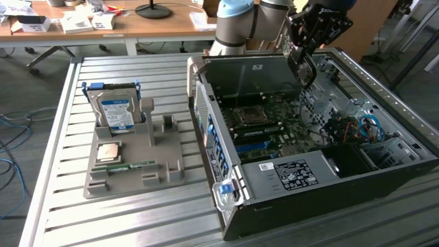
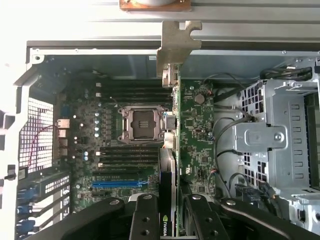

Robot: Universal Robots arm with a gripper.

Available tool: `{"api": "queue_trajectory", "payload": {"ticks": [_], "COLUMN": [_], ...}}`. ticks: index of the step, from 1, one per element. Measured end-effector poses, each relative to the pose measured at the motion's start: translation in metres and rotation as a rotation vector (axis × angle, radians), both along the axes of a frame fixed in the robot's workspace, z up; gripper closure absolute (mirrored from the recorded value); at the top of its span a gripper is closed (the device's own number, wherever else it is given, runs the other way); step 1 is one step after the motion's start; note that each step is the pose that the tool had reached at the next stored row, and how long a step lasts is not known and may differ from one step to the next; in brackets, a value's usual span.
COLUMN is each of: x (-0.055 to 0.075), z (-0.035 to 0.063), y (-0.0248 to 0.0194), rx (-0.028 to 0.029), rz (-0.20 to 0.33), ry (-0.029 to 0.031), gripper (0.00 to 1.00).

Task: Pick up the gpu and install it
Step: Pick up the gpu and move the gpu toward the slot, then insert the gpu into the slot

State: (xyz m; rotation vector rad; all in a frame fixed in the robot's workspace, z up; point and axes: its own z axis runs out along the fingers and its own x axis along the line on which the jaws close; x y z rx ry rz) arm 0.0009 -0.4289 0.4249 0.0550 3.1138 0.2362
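Gripper (image 1: 302, 54) clamped on gpu (image 1: 309, 72), card hanging edge-down above far part of open case (image 1: 205, 103), over motherboard (image 1: 274, 121), not yet seated.

Risks:
- card edge misses blue slot (image 2: 120, 183), strikes board components
- metal bracket (image 2: 175, 47) catches case wall
- off-axis push tilts card in jaws or makes it slip
- cables (image 1: 367, 128) at exterior view's right snag

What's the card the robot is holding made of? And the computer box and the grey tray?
The gpu shows a dark edge, likely plastic over circuit board; its end bracket looks like dull stamped metal. The computer case looks like bare grey sheet metal, punched with holes. The grey tray looks matte, probably plastic.
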Motion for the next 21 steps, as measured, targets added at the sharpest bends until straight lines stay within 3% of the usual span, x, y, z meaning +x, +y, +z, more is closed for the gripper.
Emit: {"api": "queue_trajectory", "payload": {"ticks": [9,21], "x": [0.0087,0.0091], "z": [-0.0001,0.0000], "y": [0.0000,0.0000], "rx": [0.0001,0.0000], "rz": [0.005,0.005], "ry": [0.0011,0.0011], "gripper": [0.74,0.74]}}
